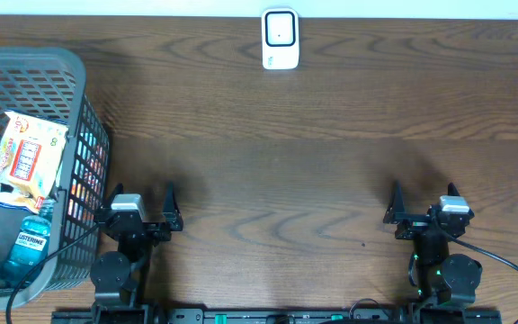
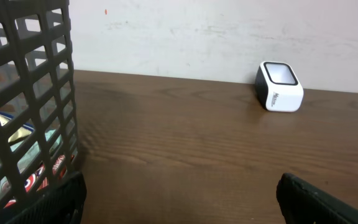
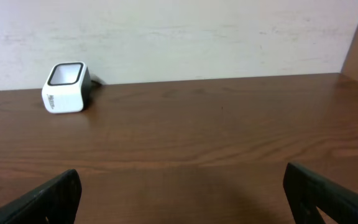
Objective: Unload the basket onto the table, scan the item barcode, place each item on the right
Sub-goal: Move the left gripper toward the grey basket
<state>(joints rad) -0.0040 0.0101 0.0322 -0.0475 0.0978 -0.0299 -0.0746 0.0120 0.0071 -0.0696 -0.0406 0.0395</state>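
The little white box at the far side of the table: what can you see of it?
The white box is a small, rounded cube of glossy plastic, white in front with dark sides. Its pale window, framed in black, tilts upward. The print on its front is too small to read. It stands upright on the wooden table, midway along the far edge, close to the wall. Only the table touches it.

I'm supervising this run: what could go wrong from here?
1. The snack packet and mouthwash bottle overlap in the basket; the open left pincer may snag its mesh wall or grab both.
2. The scanner sits at the table far edge, so reach could be tight.
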